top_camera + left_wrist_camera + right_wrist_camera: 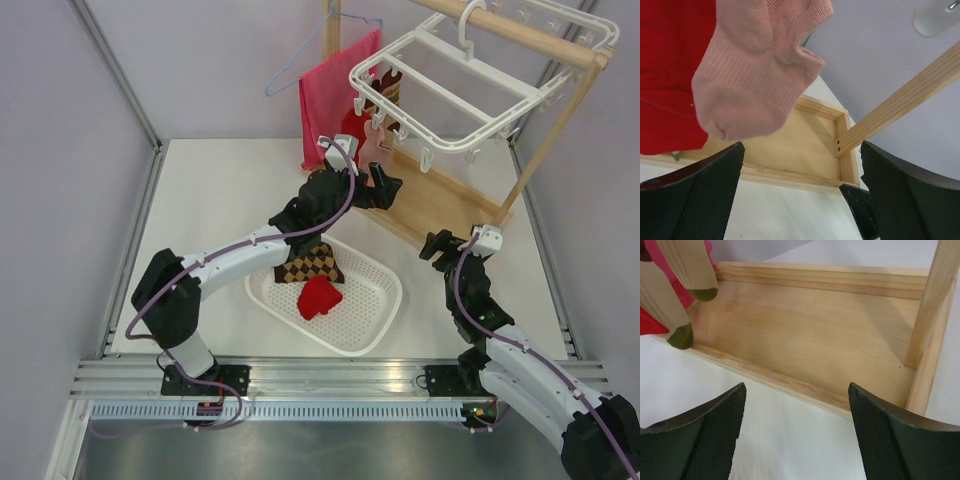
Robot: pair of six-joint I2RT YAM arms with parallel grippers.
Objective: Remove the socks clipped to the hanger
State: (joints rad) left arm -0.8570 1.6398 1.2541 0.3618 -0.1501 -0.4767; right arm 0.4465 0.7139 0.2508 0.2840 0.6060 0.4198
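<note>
The left gripper [802, 150] gapes wide just below the pale pink sock [755, 85]. The right gripper [797, 390] stands wide too, empty; it faces the wooden stand [805, 335] at its base.

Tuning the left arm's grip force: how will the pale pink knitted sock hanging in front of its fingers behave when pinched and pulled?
The pale pink knitted sock hangs limp and curved, so it will probably fold inside the open left gripper rather than resist. Its ribbed knit looks grippy, unlikely to slip, and may stretch before coming free.
</note>
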